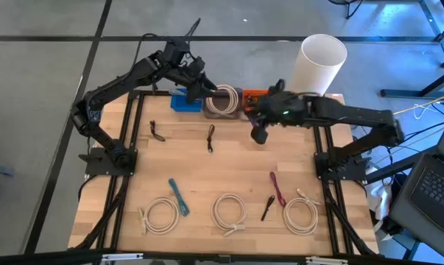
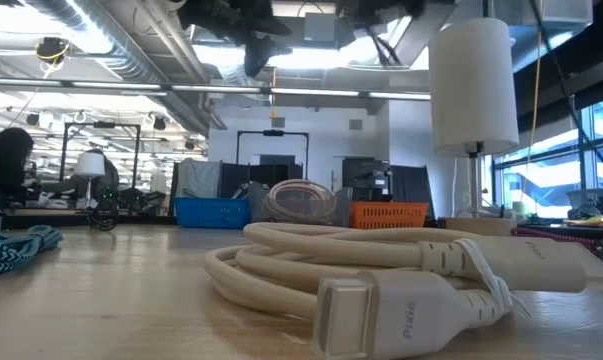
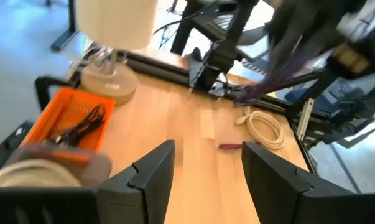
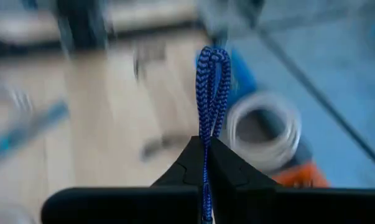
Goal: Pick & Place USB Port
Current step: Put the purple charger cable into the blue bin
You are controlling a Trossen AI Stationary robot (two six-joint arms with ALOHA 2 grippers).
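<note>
I am watching the right tool (image 4: 206, 171) from its wrist camera: its fingers are pressed together and are pinching a blue braided cable (image 4: 210, 93), which is standing up as a folded loop straight out ahead of the fingertips. In the overhead view that right tool (image 1: 260, 134) is hanging over the far middle of the desk (image 1: 229, 169), with the orange bin (image 1: 252, 94) and the coiled beige cable (image 1: 222, 101) just beyond it. From above I cannot make out the blue cable itself in the grip.

The left tool (image 1: 205, 88) is hovering near the blue bin (image 1: 185, 101) at the far edge, close to the coiled cable on its right. Its wrist camera is showing the two dark fingers (image 3: 151, 177) spread apart with nothing between them, only bare wood below. Ahead of them I am seeing a white cable coil (image 3: 265, 127) and a small dark red cable (image 3: 231, 146) lying on the desk, well apart from the tool.

Nearer my side of the desk, three white coils are lying in a row, left (image 1: 161, 215), middle (image 1: 230, 212) and right (image 1: 301, 214), all far from both tools. A teal cable (image 1: 179, 196) is lying beside the left coil, and a magenta cable (image 1: 277, 189) is lying next to the right one. A white lamp (image 1: 319, 65) is standing at the far right corner behind the right arm.
</note>
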